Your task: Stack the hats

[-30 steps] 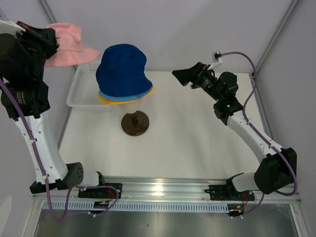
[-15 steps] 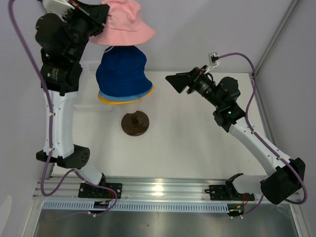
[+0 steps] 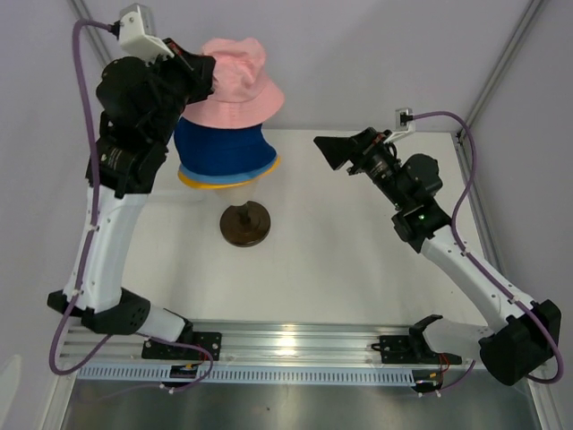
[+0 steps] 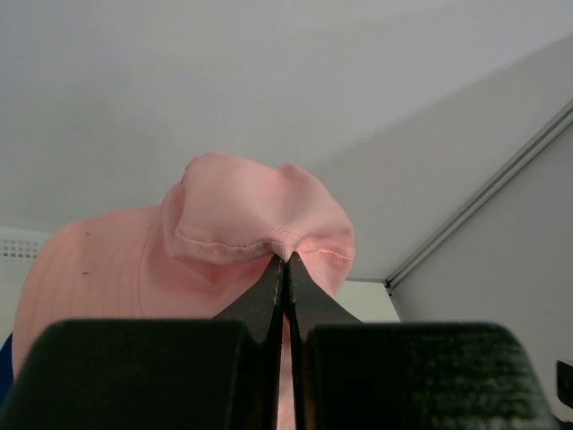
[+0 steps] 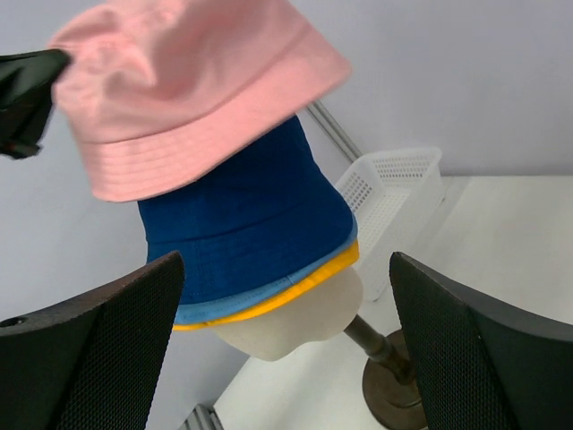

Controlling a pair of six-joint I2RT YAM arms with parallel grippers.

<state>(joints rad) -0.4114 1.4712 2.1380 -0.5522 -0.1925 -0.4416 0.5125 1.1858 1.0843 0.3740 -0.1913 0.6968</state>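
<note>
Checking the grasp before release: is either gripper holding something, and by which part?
The left gripper holds the pink hat, pinched shut on a stitched seam at its crown. The right gripper is open and holds nothing.

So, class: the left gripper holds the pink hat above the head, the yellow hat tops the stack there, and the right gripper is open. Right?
Wrong hat: the navy hat tops the stack on the head; the yellow hat lies at the bottom, as the right wrist view shows. The left gripper does hold the pink hat, and the right gripper is open.
</note>
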